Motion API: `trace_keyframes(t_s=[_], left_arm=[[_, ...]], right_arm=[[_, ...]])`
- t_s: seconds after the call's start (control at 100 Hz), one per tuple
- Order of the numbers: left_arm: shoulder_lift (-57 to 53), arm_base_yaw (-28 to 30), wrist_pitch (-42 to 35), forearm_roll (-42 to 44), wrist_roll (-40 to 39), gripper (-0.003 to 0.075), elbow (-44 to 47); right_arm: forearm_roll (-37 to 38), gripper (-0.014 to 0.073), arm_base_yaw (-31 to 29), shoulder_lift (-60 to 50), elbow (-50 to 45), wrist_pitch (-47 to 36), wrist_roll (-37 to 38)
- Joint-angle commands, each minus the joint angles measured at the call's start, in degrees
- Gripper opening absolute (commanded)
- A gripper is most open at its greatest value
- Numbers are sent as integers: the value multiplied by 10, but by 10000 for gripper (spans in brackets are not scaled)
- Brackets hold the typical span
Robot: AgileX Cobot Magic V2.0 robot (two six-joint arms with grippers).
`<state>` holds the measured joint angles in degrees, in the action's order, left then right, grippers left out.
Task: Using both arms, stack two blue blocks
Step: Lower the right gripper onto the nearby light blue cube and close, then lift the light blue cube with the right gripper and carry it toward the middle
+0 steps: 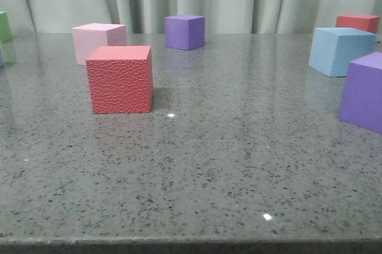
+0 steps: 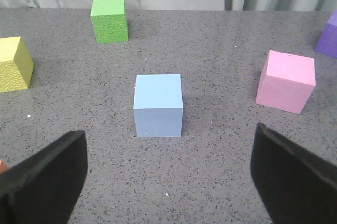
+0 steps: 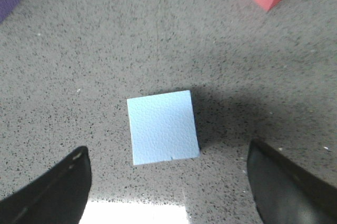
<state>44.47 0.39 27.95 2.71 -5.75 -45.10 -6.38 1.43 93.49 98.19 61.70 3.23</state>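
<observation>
Front view hides both arms — wrist views show each tool (image 2: 168,182) (image 3: 168,187) spread wide, empty, fingertips in view.

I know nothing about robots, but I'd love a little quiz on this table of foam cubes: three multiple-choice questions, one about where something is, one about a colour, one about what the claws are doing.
1. In the front view, the textured red foam cube stands
A. in front of the pale pink cube
B. on top of it
C. far right

2. The cube between the left gripper's fingers in the left wrist view is
A. green
B. light blue
C. yellow

3. The right gripper is
A. shut on a cube
B. open, holding nothing
C. out of view

Answers:
1 A, it overlaps the pink cube's lower front.
2 B, the light blue foam cube sits ahead of the left gripper.
3 B, its fingers stand wide apart, the other blue cube untouched.
</observation>
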Motion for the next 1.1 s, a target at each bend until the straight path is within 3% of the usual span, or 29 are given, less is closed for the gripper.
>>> trace_keyframes(t_s=[0.0,0.39,1.09], left_arm=[[0,-2,-37,1,-1,597,-20],[0,-2,-34,3,-1,597,-20],[0,-2,-26,4,-1,597,-20]], right_arm=[[-10,602,-3,16,57,13,-6],[-11,602,25,118,99,44,-5],[22,602,29,166,99,41,0]])
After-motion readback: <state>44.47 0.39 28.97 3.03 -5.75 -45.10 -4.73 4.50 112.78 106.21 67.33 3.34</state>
